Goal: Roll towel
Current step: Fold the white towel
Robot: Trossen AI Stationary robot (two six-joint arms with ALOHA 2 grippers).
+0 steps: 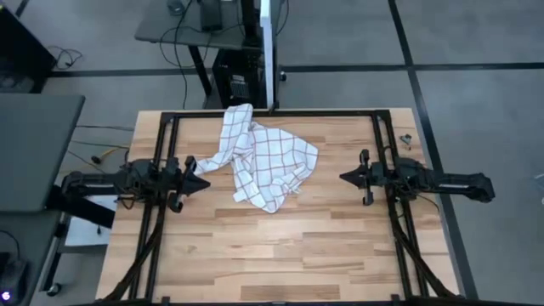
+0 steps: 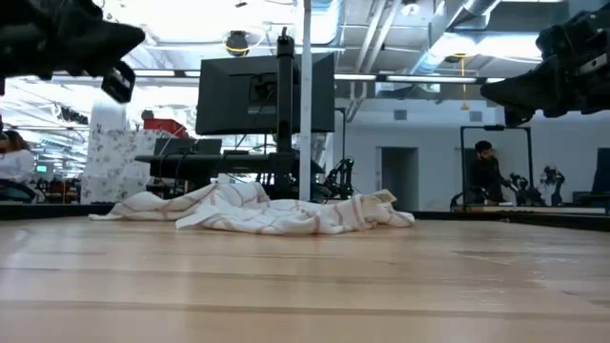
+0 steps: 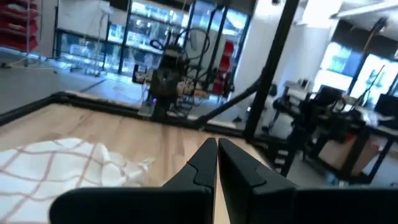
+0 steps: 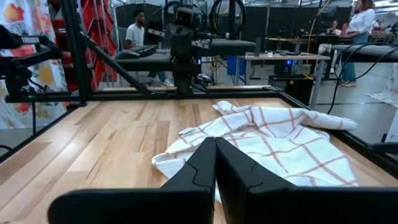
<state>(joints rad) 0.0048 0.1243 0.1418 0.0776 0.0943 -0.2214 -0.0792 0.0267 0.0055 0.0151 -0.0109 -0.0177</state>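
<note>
**Towel crumpled, left arm moving, right arm parked — rolling not begun**

Towel [image 1: 262, 164] lies bunched in the upper centre of the high view, on the table [image 1: 280, 263]. One corner trails toward the top edge, another toward the left gripper [image 1: 201, 184]. The right part lies fairly flat, with a nearly straight edge.

Left gripper sits centre-left of that frame, raised off the table, its tip just beside the towel's left corner, fingers pressed together, nothing held. Right gripper [image 1: 345, 178] sits centre-right, well apart from the towel, also raised, fingers pressed together and empty.

Judgement on the step: the cloth likely needs spreading first. Each gripper would take one corner, pull apart until the grid lines run straight, then lay it flat. A roll started from the present heap would probably come out lumpy. The thin cloth may slide on the wood, so a low, firm pinch at the hem seems wise.

Count: one towel, one table, two arms, two grippers.
</note>
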